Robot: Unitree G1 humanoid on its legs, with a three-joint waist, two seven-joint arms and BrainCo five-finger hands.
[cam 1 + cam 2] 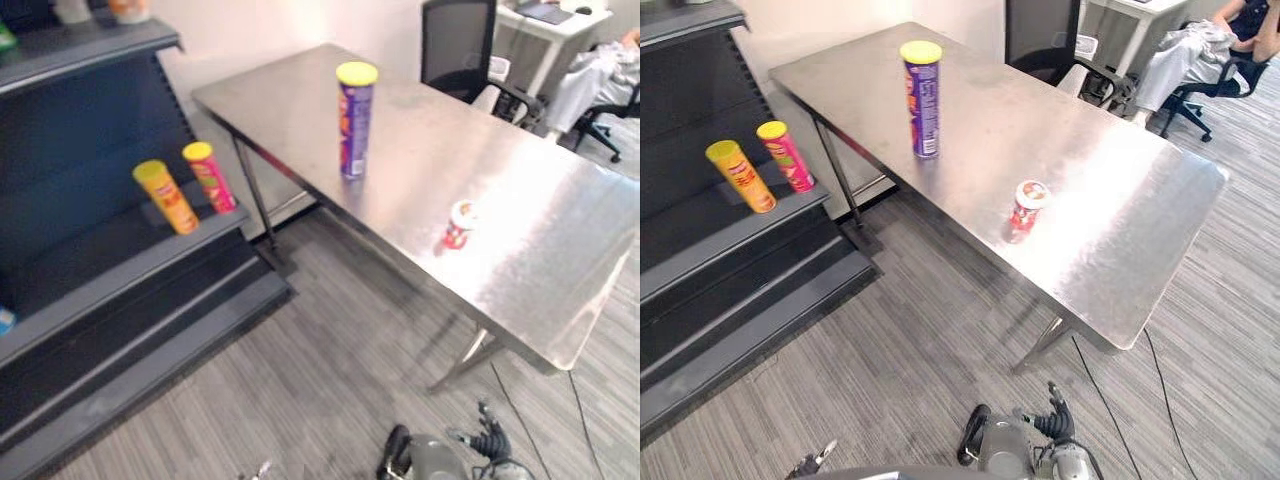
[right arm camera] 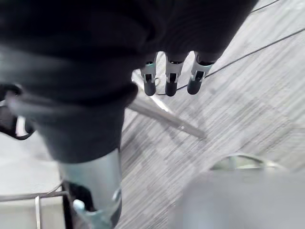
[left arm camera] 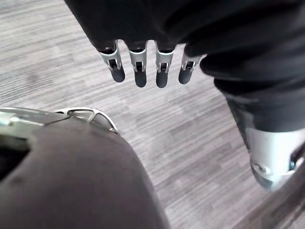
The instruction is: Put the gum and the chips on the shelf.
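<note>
left hand (image 3: 139, 74): low at the robot's side over the grey floor, fingers relaxed and hanging straight in a row, empty.
right hand (image 2: 170, 82): likewise low over the floor, fingers loose and straight, empty, near a leg of the table.
gum (image 1: 1025, 207): small red tub with a white lid, upright near the tabletop's (image 1: 1110, 180) front edge, ahead and above both hands, on the right hand's side; judged the nearer reach for that arm.
chips (image 1: 923, 98): tall purple can with a yellow lid, long axis vertical, farther back on the tabletop, well apart from the gum and closer to the shelf side.
shelf (image 1: 700, 250): dark unit on the robot's left, already carrying a yellow can (image 1: 740, 176) and a pink can (image 1: 786, 156) just beside each other.
</note>
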